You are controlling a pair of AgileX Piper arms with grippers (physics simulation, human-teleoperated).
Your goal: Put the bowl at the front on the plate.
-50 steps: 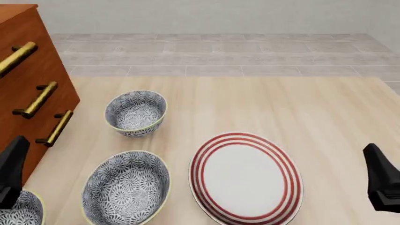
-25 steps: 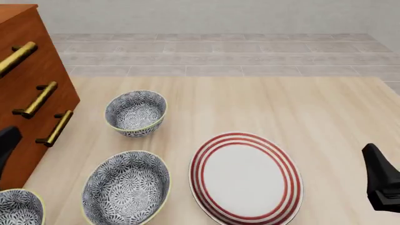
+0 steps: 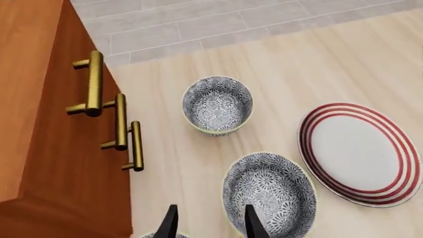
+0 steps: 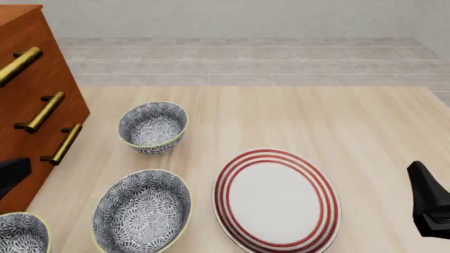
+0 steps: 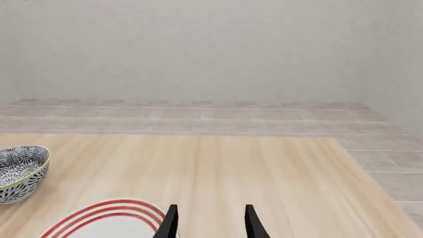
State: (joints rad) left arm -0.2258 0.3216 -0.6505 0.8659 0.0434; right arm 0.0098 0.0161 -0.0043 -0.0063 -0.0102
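Observation:
Three blue-and-white floral bowls stand left of the red-ringed white plate (image 4: 276,199). The bowl at the front (image 4: 20,234) sits in the near left corner, cut off by the frame edge. Only a sliver of its rim (image 3: 150,235) shows in the left wrist view, just below the left gripper (image 3: 211,223), which hangs open above it with nothing held. A dark part of the left arm (image 4: 10,175) shows by the cabinet. The right gripper (image 5: 210,223) is open and empty near the plate's right side, and the right arm (image 4: 430,206) is at the right edge.
A wooden cabinet (image 4: 31,100) with brass handles (image 4: 43,112) stands along the left side, close to the front bowl. A middle bowl (image 4: 143,211) lies between the front bowl and the plate. A smaller far bowl (image 4: 153,126) sits behind it.
The left arm's dark shape rose off the front bowl, uncovering it, and now sits slightly lower again. The right arm has barely shifted. Bowls and plate have not moved.

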